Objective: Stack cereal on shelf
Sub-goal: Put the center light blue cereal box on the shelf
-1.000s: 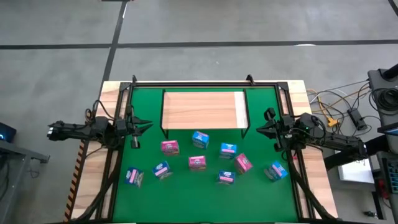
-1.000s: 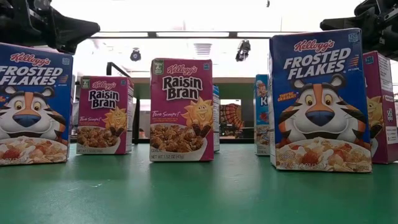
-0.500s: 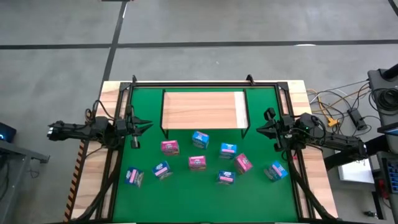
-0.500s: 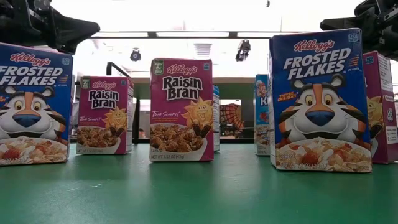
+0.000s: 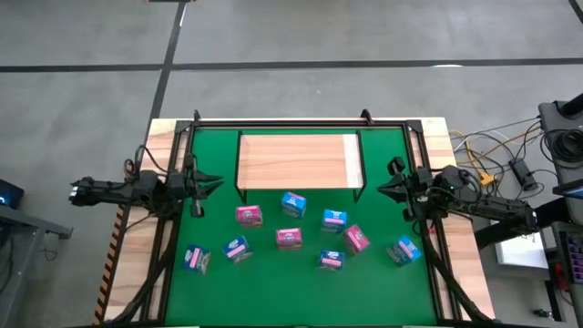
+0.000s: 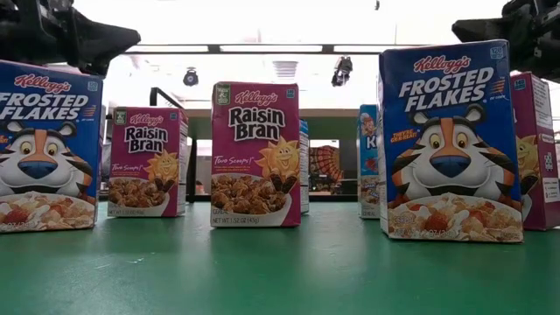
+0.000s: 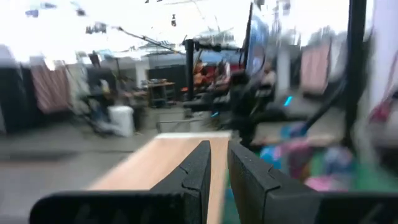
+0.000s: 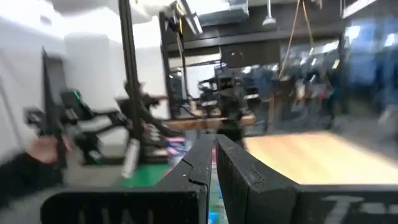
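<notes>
Green mat (image 5: 209, 282) holds cereal (image 5: 290, 238) between clenched, seemingly empty left gripper (image 5: 217, 183) and right gripper (image 5: 380, 190).

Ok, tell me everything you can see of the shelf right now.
The shelf is a flat rectangular board of light wood with visible grain, edged by a thin black frame with short legs at its front corners. It lies level at the far middle of the green mat, nothing on it. All the cereal boxes stand apart, nearer the camera side. Neither claw touches it; both arms wait at the mat's sides.
</notes>
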You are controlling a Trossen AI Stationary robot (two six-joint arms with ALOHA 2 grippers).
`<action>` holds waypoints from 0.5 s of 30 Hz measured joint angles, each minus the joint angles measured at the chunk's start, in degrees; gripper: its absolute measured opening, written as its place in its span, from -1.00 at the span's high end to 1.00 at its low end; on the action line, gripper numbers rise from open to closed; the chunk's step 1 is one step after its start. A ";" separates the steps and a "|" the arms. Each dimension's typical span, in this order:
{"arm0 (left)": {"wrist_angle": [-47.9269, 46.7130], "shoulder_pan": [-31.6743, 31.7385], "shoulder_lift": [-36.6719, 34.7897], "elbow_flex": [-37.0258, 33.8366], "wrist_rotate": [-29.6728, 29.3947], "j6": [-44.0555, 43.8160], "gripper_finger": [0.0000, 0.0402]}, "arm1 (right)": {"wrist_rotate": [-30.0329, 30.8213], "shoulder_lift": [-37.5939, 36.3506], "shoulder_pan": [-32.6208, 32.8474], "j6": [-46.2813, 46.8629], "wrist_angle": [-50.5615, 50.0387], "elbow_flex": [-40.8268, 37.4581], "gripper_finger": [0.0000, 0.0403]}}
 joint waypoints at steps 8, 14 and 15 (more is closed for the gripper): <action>7.86 0.01 0.27 0.00 -1.70 -19.91 0.81 | 4.55 3.38 0.74 9.41 8.12 -0.01 0.94; 8.60 0.02 2.44 0.00 -1.83 -17.56 0.81 | 10.20 11.77 1.23 9.39 15.68 1.11 0.94; 8.79 0.00 3.03 0.00 -1.83 -17.64 0.81 | 10.49 13.37 1.26 9.39 15.75 2.19 0.94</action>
